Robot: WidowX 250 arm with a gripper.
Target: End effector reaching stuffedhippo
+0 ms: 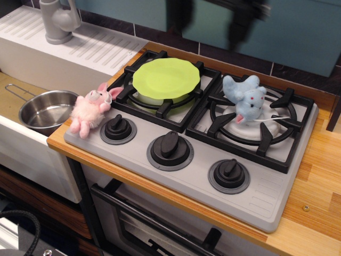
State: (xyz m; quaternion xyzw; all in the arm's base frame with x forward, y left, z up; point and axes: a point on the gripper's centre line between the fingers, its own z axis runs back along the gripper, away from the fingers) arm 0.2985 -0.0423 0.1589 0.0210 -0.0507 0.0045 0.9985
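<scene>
Two plush toys sit on the toy stove: a light blue hippo lies on the right rear burner grate, and a fluffy pink-and-white one rests at the stove's left edge beside a black knob. At the top of the picture the black gripper shows only as a motion-blurred dark shape, well above and behind the hippo, apart from it; whether its fingers are spread or closed cannot be told. A lime green plate covers the left rear burner, and a steel pot sits in the sink at left.
</scene>
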